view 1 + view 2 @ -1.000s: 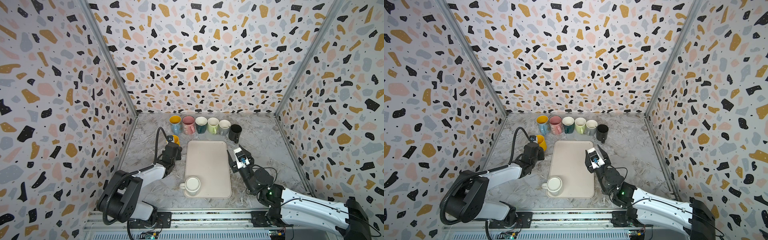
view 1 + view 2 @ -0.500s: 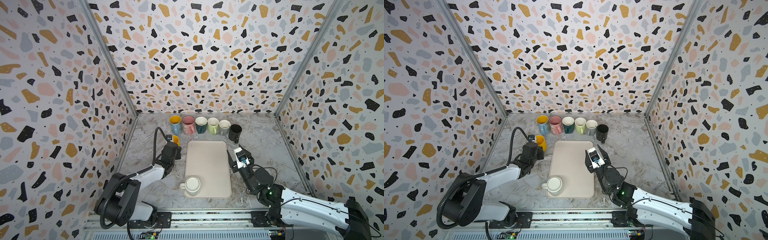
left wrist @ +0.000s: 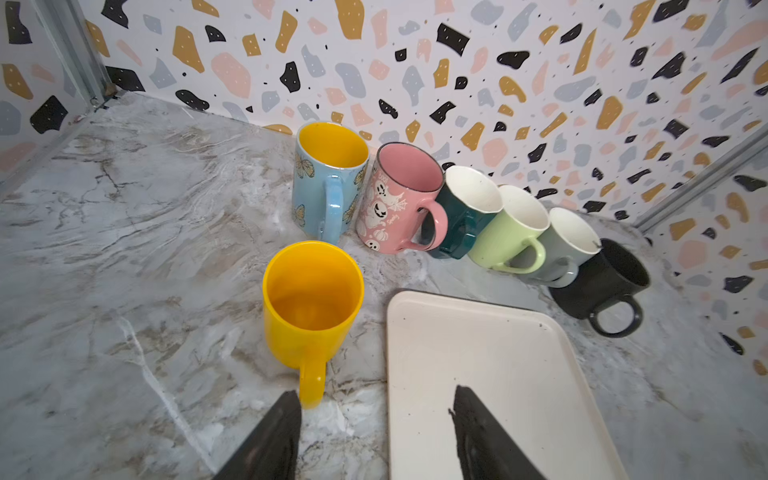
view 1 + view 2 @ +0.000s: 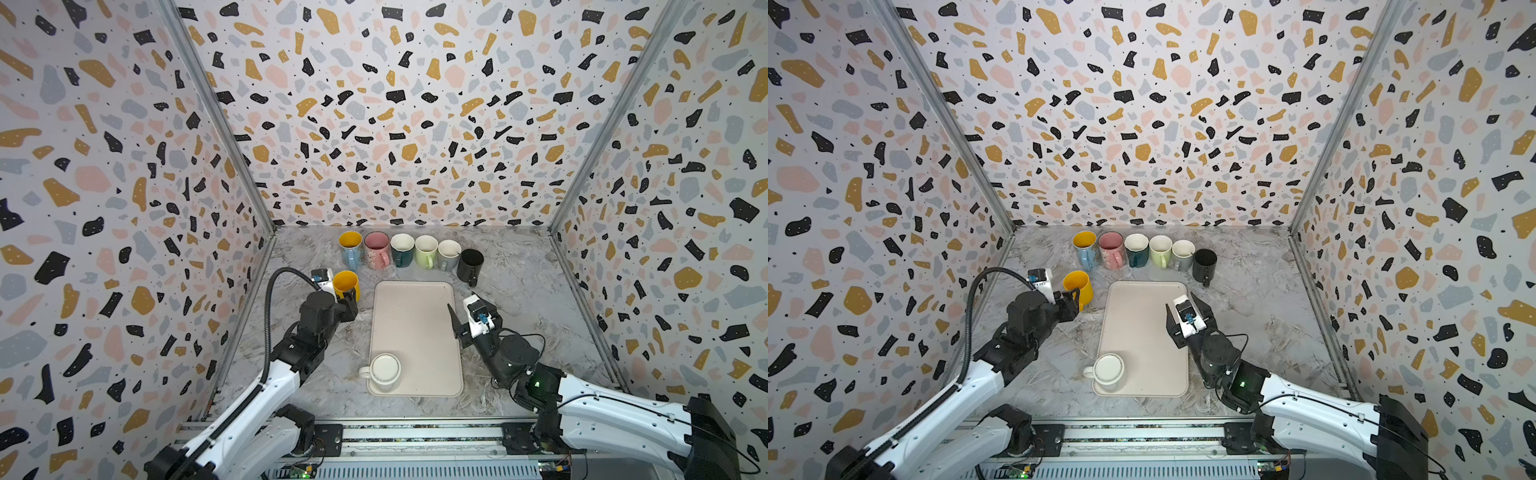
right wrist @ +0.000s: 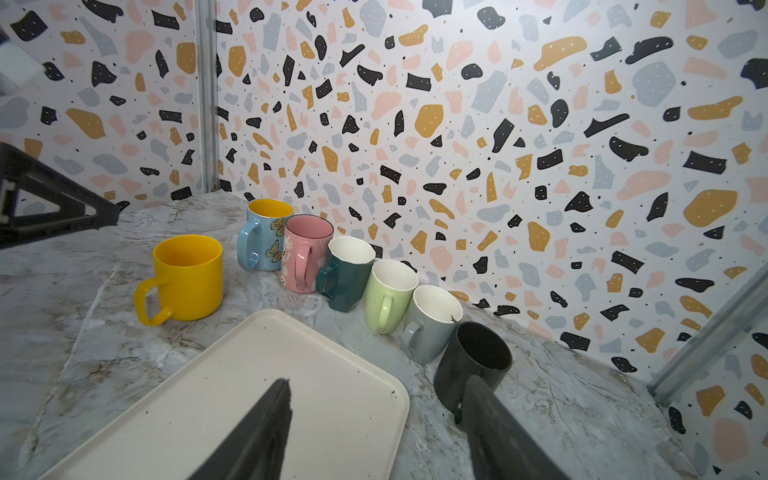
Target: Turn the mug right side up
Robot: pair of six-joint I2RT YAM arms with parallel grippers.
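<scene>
Flanking yellow mug (image 3: pixel 312 299): mug row (image 3: pixel 395 208), tray (image 3: pixel 478 353), left gripper (image 3: pixel 374 405).

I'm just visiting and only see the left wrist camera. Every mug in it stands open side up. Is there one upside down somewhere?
Observer: Yes, a white mug stands bottom up on the near left corner of the tray, outside your picture.
Operator: Is the other arm holding it?
Observer: No, the right gripper is open by the tray's right edge, apart from that mug.
Operator: Which way does its handle point?
Observer: Left, out past the tray's edge.
</scene>
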